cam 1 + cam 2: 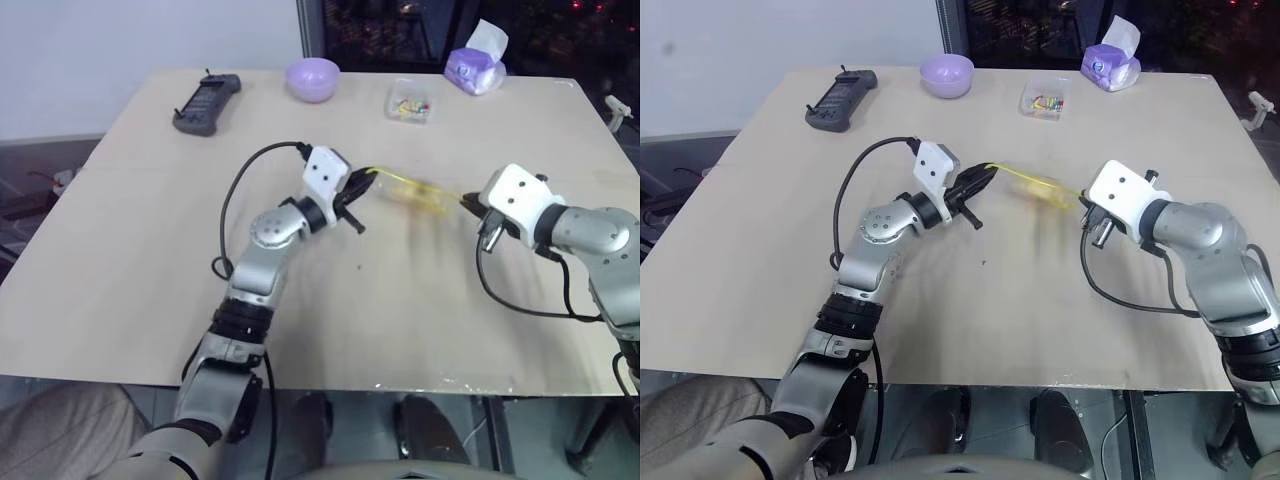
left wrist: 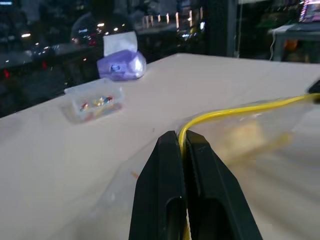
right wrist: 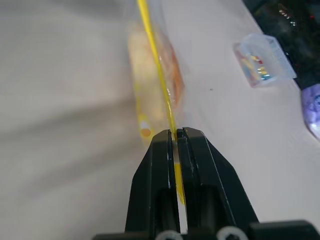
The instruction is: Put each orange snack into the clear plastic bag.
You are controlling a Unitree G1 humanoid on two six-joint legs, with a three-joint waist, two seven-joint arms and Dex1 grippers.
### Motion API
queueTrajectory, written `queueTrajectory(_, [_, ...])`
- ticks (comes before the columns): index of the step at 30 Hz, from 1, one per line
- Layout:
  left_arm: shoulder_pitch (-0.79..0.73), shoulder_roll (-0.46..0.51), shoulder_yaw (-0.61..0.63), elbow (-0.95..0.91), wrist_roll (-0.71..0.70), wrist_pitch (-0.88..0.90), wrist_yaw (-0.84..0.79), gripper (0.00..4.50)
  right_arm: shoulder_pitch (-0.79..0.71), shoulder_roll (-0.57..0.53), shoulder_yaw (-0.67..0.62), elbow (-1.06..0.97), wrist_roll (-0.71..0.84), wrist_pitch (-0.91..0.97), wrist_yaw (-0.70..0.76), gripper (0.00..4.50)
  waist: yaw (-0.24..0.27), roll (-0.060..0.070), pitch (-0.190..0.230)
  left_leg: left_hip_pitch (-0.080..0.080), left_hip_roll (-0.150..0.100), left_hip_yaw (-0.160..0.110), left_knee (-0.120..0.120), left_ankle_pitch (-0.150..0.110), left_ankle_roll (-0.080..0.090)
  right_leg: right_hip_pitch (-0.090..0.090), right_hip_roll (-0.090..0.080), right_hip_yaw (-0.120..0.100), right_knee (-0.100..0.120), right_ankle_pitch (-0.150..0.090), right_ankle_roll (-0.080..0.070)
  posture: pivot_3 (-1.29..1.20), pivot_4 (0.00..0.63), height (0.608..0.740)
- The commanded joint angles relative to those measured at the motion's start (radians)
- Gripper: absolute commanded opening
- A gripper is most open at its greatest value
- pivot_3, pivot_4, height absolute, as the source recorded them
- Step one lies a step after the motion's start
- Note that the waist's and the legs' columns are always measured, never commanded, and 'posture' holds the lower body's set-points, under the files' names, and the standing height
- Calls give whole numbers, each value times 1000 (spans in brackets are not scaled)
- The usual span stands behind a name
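The clear plastic bag (image 2: 260,132) is thin, glossy film with a smooth yellow seal strip, pinched between the matt black plastic fingers of the left tool (image 2: 182,142) and of the right tool (image 3: 176,135). Below both tools the surface (image 1: 130,270) looks like pale, matt wood. Beyond the left tool, a small box (image 2: 95,102) is clear rigid plastic and a lilac pack (image 2: 122,65) is shiny wrap.
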Motion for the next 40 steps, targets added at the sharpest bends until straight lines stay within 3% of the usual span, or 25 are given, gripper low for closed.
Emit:
queueTrajectory(1, [51,38,-8,-123,-39,50,-62,0,25,-29,-37,-30,27,12,38,130,-1,0,0,0,0,0,0,0,0,0,0,0,0,0,0,0,150,740])
queueTrajectory(9, [201,149,-50,-220,-78,218,-181,0,173,-77,-14,-110,82,84,129,130,0,0,0,1,0,0,0,-2,3,0,0,0,1,0,0,0,150,740])
queueTrajectory(12, [235,151,-43,-225,-81,220,-180,915,202,-81,-26,-126,92,91,128,940,1,0,0,1,0,-1,0,-2,4,0,0,0,1,0,0,0,150,740])
queueTrajectory(14, [243,157,-43,-230,-86,232,-187,1824,199,-73,-46,-128,117,118,127,1897,2,0,0,1,0,0,0,-2,4,0,0,0,1,0,0,0,150,740])
queueTrajectory(20, [275,185,11,-277,-156,309,-207,1824,268,-91,-205,-164,299,212,207,1897,3,0,0,1,1,-1,0,-2,4,0,0,0,1,0,0,0,150,740])
queueTrajectory(27, [356,345,173,-380,-324,421,-311,1824,314,-52,-479,84,494,140,282,1897,-2,0,0,2,1,1,-1,-2,4,1,0,1,1,0,0,0,150,740])
queueTrajectory(34, [488,521,234,-414,-347,420,-415,1824,329,-85,-613,311,600,65,408,1897,-1,0,0,3,2,2,-2,-2,4,1,1,1,1,0,0,0,150,740])
queueTrajectory(40, [495,566,279,-423,-404,454,-432,1824,387,-124,-614,382,591,-26,499,1897,5,0,0,3,2,2,-2,-2,4,1,1,1,1,0,0,0,150,740])
